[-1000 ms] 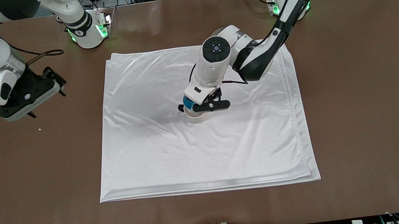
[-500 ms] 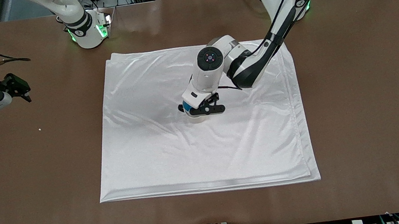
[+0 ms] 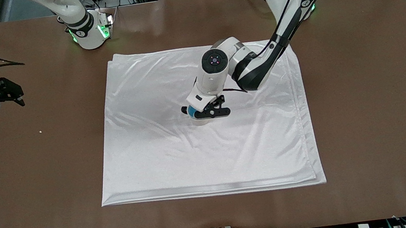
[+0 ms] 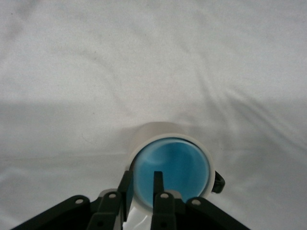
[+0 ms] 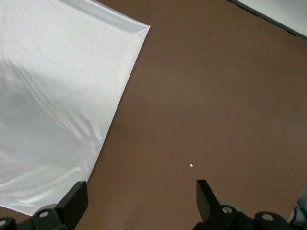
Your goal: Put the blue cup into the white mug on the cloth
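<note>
**Two cups nested at the cloth's middle**

Two vessels sit one inside the other: the blue cup [image 4: 170,172] stands in the white mug [image 4: 165,143], only its blue rim and inside showing above the mug's pale wall. The mug rests near the middle of the cloth [image 3: 161,154], its small dark handle [image 4: 218,182] just visible at one side.

The left gripper [image 3: 207,113] is low over the mug. In the left wrist view its fingers [image 4: 157,184] straddle the cup's rim, one inside and one outside; they seem a little slacker than a second ago, though whether they still pinch the rim I cannot tell. Since the earlier frames the cup has sunk lower into the mug, with less blue showing.

The right gripper [image 3: 10,91] waits over bare table [image 3: 361,110] off the cloth toward the right arm's end, fingers [image 5: 74,201] spread wide and holding nothing. It has drawn farther from the cloth than before.
</note>
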{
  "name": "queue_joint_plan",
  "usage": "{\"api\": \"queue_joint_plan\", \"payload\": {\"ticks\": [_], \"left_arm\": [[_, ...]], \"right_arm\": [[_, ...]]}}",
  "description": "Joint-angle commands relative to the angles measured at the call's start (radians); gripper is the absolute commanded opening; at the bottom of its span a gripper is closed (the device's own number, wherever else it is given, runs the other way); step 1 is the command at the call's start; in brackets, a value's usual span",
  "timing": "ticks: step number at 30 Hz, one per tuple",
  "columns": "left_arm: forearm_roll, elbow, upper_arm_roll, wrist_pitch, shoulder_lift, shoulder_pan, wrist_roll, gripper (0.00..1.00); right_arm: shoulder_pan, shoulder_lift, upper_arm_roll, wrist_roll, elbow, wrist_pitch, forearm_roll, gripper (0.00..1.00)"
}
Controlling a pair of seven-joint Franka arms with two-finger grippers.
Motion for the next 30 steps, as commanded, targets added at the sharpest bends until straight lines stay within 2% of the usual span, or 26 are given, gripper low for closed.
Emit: {"api": "queue_joint_plan", "payload": {"ticks": [1, 8, 12, 17, 30], "left_arm": [[0.036, 0.012, 0.009, 0.006, -0.013, -0.006, -0.034, 1.00], [0.036, 0.013, 0.012, 0.000, -0.068, 0.010, -0.035, 1.00], [0.036, 0.012, 0.037, -0.010, -0.111, 0.010, -0.035, 1.00], [0.036, 0.012, 0.064, -0.079, -0.180, 0.014, -0.034, 1.00], [0.053, 0.013, 0.086, -0.229, -0.352, 0.119, -0.025, 1.00]], "right_arm": [[-0.029, -0.002, 0.014, 0.140, 0.008, 0.000, 0.050, 1.00], [-0.062, 0.002, 0.016, 0.185, 0.011, -0.003, 0.057, 1.00], [-0.062, 0.002, 0.016, 0.192, 0.014, -0.002, 0.060, 1.00], [-0.070, 0.000, 0.014, 0.301, 0.013, -0.008, 0.111, 1.00], [-0.118, -0.021, 0.013, 0.327, -0.035, 0.023, 0.105, 0.99]]}}
